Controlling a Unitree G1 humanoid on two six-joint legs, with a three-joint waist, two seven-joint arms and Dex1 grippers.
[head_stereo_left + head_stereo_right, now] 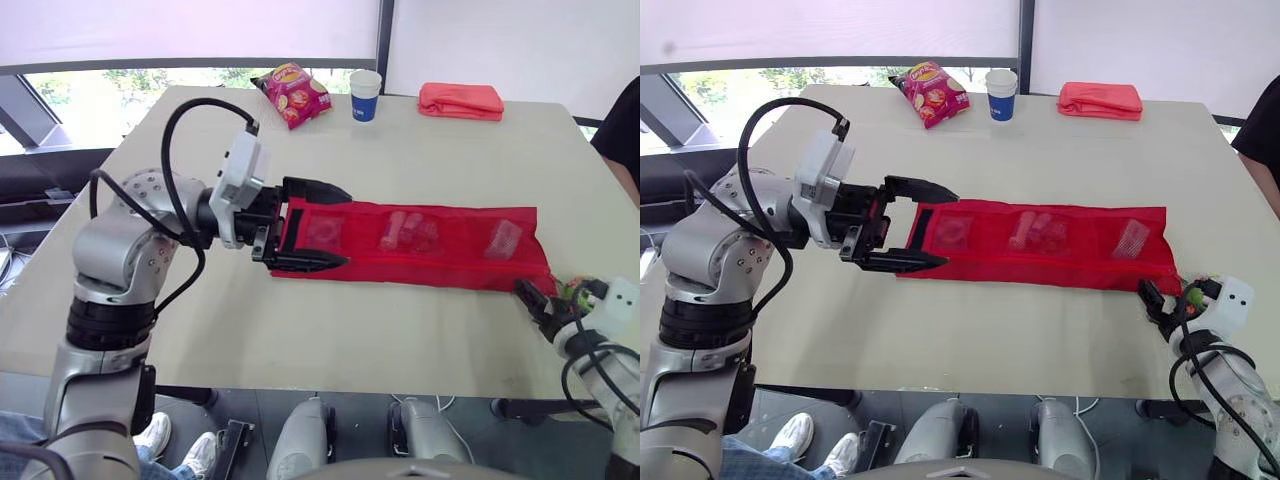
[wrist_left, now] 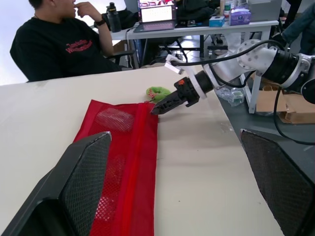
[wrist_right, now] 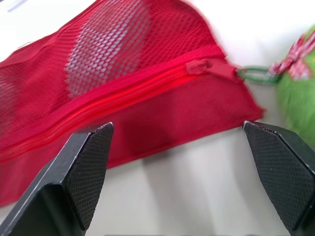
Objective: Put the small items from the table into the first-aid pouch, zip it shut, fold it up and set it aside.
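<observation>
The red mesh first-aid pouch lies unfolded flat across the table, with small packets showing through its pockets. My left gripper is open, one finger on each side of the pouch's left end, well above the table. At the pouch's right end, my right gripper is open just short of the corner. In the right wrist view, the red zipper pull sits at that corner with a green charm on a ring, ahead of the open fingers.
A snack bag, a blue-and-white paper cup and a folded orange-red cloth lie along the table's far edge. A person in a black shirt sits beyond the table's right side. Bare tabletop stretches in front of the pouch.
</observation>
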